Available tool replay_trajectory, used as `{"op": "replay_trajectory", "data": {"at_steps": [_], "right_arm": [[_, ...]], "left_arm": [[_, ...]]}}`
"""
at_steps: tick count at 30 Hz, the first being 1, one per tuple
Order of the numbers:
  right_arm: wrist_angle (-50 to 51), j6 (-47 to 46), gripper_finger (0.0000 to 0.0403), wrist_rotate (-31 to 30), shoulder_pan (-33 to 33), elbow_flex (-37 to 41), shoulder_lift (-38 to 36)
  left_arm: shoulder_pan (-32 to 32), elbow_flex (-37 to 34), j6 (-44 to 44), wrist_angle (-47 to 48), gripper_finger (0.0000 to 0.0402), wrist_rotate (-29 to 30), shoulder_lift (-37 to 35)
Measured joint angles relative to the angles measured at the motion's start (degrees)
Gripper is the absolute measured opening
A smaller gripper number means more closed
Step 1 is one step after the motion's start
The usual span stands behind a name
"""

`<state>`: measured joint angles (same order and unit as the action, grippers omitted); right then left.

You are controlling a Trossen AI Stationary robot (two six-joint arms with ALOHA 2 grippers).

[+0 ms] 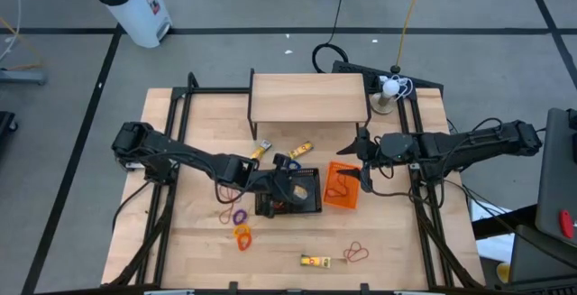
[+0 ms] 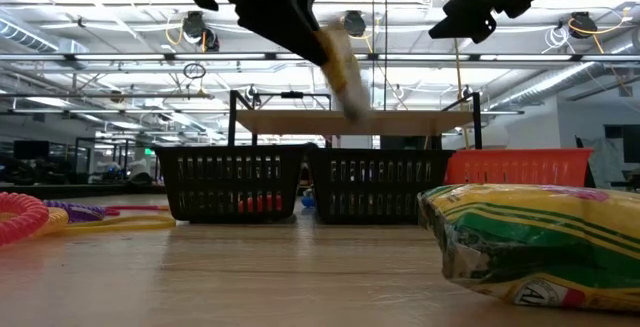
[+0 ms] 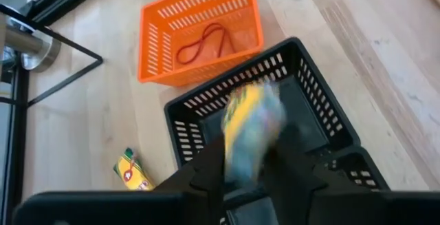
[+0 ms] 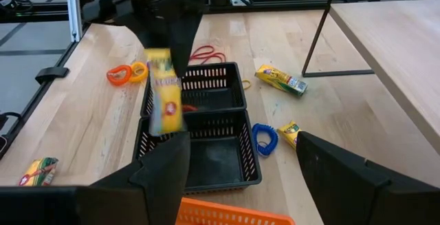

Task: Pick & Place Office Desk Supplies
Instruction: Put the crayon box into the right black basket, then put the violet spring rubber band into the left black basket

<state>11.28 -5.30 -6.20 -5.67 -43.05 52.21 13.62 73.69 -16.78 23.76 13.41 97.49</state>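
No text or label can be read anywhere.

yellow packet [image 4: 163, 91] blurred above black basket [image 4: 199, 139]

A pale wooden counter [image 1: 198, 250] stands on a grey floor [image 1: 54, 133] marked with dark lines. Beyond its far-left corner sits a white bin [image 1: 131, 2]. Strip lights [image 2: 80, 22] and pipes cross the ceiling.

light: bright overhead strips | shadows: soft | blur: falling yellow pack [image 3: 249, 125]
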Motion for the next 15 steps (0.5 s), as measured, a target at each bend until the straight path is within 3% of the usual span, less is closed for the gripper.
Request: {"op": "replay_trajectory", "data": {"at_steps": [10,15], "right_arm": [[-0.5,-0.02,0.0254,0.04,0.0,0.42,-0.04],[-1.18,-0.12,0.0254,0.02,0.0,2.03,0.0]], "left_arm": [[-1.26,0.0,0.04,-1.76,0.0172,0.15,0.0],[-0.57,0.0,-1.69,-0.25,0.0177,1.89,-0.01]]}}
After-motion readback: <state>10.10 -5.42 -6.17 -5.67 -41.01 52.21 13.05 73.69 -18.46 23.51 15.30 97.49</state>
